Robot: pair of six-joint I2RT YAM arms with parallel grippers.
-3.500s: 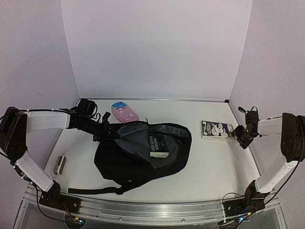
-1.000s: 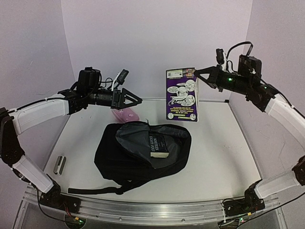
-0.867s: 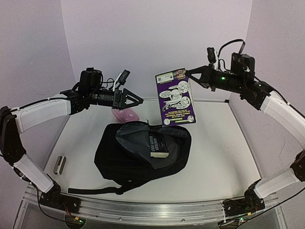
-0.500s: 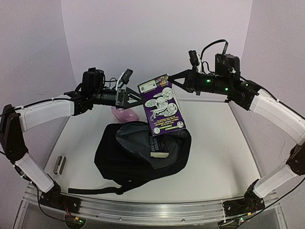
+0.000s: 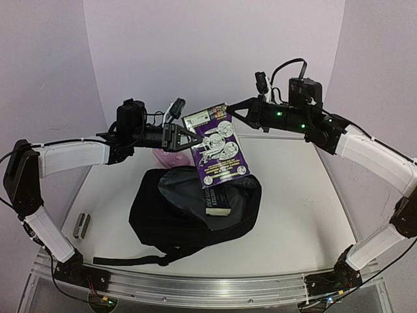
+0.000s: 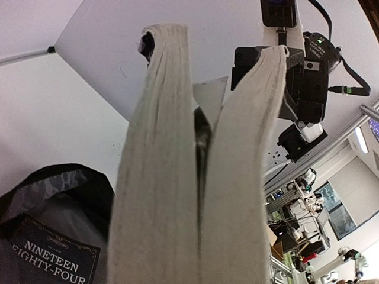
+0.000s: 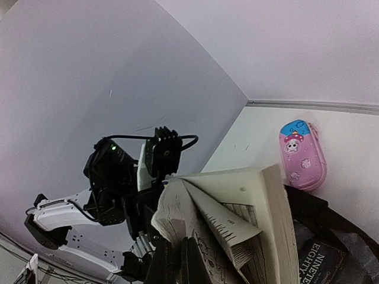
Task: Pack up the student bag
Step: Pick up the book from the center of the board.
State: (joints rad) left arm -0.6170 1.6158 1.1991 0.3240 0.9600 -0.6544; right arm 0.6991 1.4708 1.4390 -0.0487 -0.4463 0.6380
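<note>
One novel [image 5: 216,199] sits in the mouth of the open bag [image 5: 166,218] at mid-table, and my right gripper [image 5: 232,108] pinches a comic [image 5: 218,149] just above it, not yet in. My left gripper [image 5: 189,138] crowds the comic's edge, though I cannot tell its finger spread. A pink case [image 7: 302,155] behind the bag lies unpacked.

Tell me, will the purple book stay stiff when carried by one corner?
Probably not: gripped by the right pincer near its upper corner, the book hangs tilted and fans open. It seems to be a soft paperback, so it may swing or sag when moved.
</note>
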